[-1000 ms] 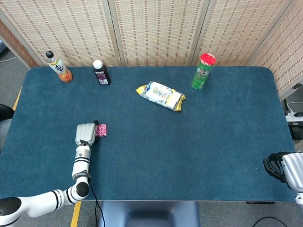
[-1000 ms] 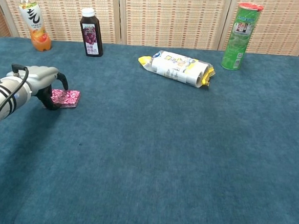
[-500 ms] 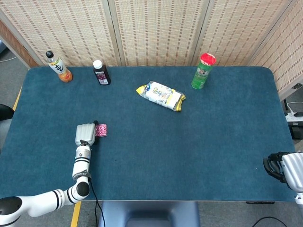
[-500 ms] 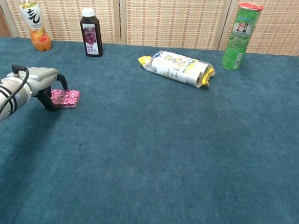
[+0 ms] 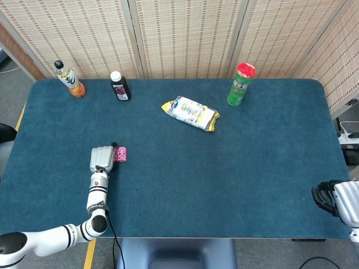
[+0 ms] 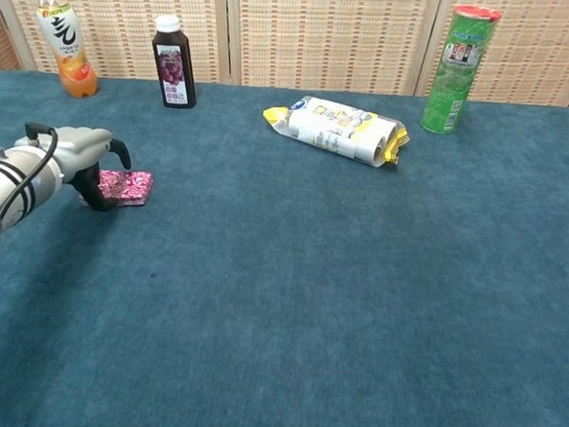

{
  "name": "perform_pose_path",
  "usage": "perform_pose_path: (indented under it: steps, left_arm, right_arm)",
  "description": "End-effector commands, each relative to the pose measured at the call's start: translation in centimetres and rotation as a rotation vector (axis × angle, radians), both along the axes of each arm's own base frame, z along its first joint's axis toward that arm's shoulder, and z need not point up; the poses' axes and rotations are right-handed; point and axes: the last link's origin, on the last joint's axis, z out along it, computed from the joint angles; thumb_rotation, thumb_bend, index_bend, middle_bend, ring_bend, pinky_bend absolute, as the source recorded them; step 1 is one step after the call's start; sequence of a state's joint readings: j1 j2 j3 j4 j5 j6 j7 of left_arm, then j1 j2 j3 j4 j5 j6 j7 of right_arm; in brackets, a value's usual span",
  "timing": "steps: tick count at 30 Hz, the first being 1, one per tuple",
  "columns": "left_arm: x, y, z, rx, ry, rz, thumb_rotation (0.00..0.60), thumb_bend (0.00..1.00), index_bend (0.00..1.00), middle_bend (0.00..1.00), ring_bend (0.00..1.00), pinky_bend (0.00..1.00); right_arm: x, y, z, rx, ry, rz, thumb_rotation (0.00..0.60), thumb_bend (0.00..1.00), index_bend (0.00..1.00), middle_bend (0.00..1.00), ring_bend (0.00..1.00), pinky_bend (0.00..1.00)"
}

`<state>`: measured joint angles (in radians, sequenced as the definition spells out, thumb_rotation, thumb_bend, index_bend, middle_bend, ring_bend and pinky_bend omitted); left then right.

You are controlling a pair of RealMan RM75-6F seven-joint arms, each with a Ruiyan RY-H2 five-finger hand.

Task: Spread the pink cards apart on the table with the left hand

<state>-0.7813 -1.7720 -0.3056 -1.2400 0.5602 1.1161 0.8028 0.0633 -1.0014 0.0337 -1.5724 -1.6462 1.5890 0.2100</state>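
Orange-drink bottle (image 5: 69,79) — upright at the table's 10 o'clock corner, unmoved.

Left hand (image 5: 101,157) — at about 8 o'clock on the blue table (image 5: 224,168), fingers curled down onto the near-left edge of the pink cards (image 5: 120,154). In the chest view the hand (image 6: 79,155) has its dark fingertips (image 6: 100,199) on the cloth, touching the cards (image 6: 125,187). Whether it grips them or only presses cannot be told. Against the frame a second ago, the stack shows no narrower and the hand sits no nearer it.

Dark juice bottle (image 5: 119,87) — upright at 11 o'clock, unchanged.

Snack bag (image 5: 191,112) — lying flat near 12 o'clock, unchanged.

Green can (image 5: 240,84) — upright at 1 o'clock, red lid.

Right hand (image 5: 335,200) — at the table's 4 o'clock edge, partly cut off; empty, but whether it is open or closed cannot be told.
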Motion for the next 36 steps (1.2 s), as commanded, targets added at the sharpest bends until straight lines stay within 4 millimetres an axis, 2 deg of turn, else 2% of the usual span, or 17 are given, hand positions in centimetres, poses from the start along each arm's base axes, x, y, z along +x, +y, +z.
perform_pose_path:
  steps: [1, 10, 18, 23, 30, 33, 36]
  left_arm:
    - [-0.1, 0.0, -0.1, -0.002, 0.003, 0.006, 0.6, 0.35, 0.24, 1.0, 1.0, 1.0]
    - [-0.1, 0.0, -0.1, -0.001, 0.001, 0.011, 0.6, 0.35, 0.26, 1.0, 1.0, 1.0]
    - [0.1, -0.1, -0.1, 0.015, -0.015, -0.003, 0.6, 0.36, 0.48, 1.0, 1.0, 1.0]
    - [0.2, -0.3, 0.4, 0.029, -0.031, -0.017, 0.6, 0.37, 0.55, 1.0, 1.0, 1.0]
    - [-0.3, -2.0, 3.1, 0.042, -0.07, -0.05, 0.6, 0.36, 0.58, 1.0, 1.0, 1.0]
    - [-1.4, -3.5, 4.7, 0.044, -0.074, -0.062, 0.6, 0.36, 0.59, 1.0, 1.0, 1.0]
    - [-3.3, -4.8, 6.2, 0.049, -0.067, -0.058, 0.6, 0.36, 0.59, 1.0, 1.0, 1.0]
  right_arm:
    - [0.0, 0.0, 0.0, 0.001, 0.001, 0.0, 0.6, 0.45, 1.0, 0.89, 0.85, 1.0]
    - [0.0, 0.0, 0.0, 0.001, 0.0, 0.002, 0.6, 0.45, 1.0, 0.89, 0.85, 1.0]
    - [0.0, 0.0, 0.0, 0.001, -0.002, 0.003, 0.6, 0.45, 1.0, 0.89, 0.85, 1.0]
    - [0.0, -0.1, 0.0, 0.0, -0.004, 0.004, 0.6, 0.45, 1.0, 0.89, 0.85, 1.0]
    - [0.0, -0.1, -0.1, 0.001, -0.006, 0.005, 0.6, 0.45, 1.0, 0.89, 0.85, 1.0]
    - [0.1, 0.0, -0.1, 0.004, -0.008, 0.007, 0.6, 0.45, 1.0, 0.89, 0.85, 1.0]
    - [0.1, 0.0, -0.1, 0.005, -0.009, 0.008, 0.6, 0.45, 1.0, 0.89, 0.85, 1.0]
